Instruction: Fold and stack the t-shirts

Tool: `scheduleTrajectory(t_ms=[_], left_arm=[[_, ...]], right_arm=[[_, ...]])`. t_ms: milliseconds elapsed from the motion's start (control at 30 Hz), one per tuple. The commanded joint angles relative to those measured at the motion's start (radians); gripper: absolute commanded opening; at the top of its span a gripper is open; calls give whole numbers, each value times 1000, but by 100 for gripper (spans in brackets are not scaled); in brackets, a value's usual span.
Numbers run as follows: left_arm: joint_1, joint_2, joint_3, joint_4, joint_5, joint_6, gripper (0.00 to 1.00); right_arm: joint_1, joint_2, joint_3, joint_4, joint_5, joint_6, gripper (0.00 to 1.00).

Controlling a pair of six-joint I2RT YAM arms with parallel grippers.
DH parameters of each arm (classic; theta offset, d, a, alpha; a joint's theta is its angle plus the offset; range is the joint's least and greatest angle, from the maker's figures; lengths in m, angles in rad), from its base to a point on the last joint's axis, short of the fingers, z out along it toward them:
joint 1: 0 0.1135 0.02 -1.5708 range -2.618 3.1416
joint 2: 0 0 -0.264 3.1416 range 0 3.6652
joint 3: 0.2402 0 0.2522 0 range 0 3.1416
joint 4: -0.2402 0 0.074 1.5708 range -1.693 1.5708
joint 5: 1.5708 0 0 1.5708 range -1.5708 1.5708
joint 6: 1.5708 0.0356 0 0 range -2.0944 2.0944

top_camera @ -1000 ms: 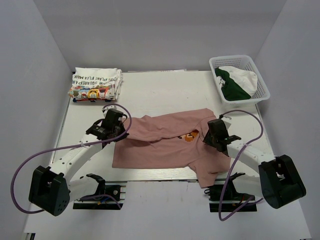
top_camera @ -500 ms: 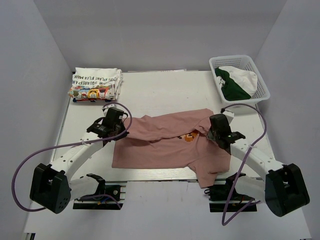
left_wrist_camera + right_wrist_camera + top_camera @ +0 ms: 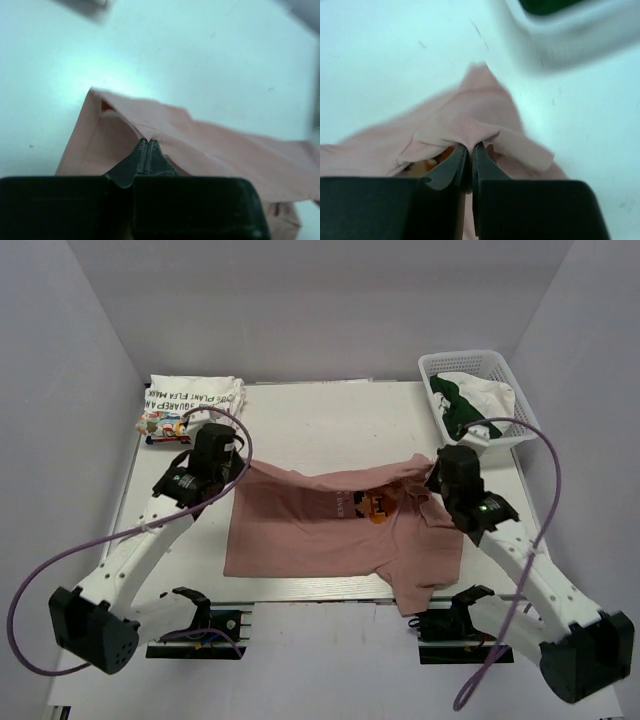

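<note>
The dusty-pink t-shirt (image 3: 320,530) lies spread on the table, its orange and dark chest print (image 3: 375,506) showing. My left gripper (image 3: 238,468) is shut on its far left edge; the wrist view shows the fabric (image 3: 210,145) pinched at the fingertips (image 3: 147,142). My right gripper (image 3: 432,472) is shut on the far right edge; its wrist view shows a bunched fold (image 3: 470,131) between the fingers. Both hold the far edge lifted. The white t-shirt (image 3: 190,408) with dark lettering and cartoon graphics lies folded at the far left corner.
A white basket (image 3: 528,415) at the far right holds a green and white garment (image 3: 468,410). Grey walls enclose the table on three sides. Purple cables loop from both arms.
Both grippers have moved away from the arm bases, carrying the pink shirt's far edge back and unfolding it. The shirt's far edge is now higher and the chest print is more exposed.
</note>
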Motion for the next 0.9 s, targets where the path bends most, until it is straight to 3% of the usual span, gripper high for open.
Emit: scheduleTrajectory(t_ms=[0, 267, 400, 567, 700, 867], left_arm=[[4, -142, 77, -10, -68, 18, 0], [4, -416, 190, -19, -36, 18, 0], [16, -497, 343, -28, 27, 53, 0], [16, -496, 552, -24, 191, 115, 0], [16, -430, 704, -79, 231, 125, 0], [16, -407, 721, -67, 219, 144, 0]], right_arm=[[5, -137, 124, 51, -57, -168, 0], [0, -275, 498, -101, -267, -386, 0], [0, -280, 726, -200, -385, -466, 0], [-1, -252, 968, -271, -476, -512, 0], [-1, -165, 1230, -357, -488, -544, 0], [0, -90, 1256, -308, -418, -555, 0]])
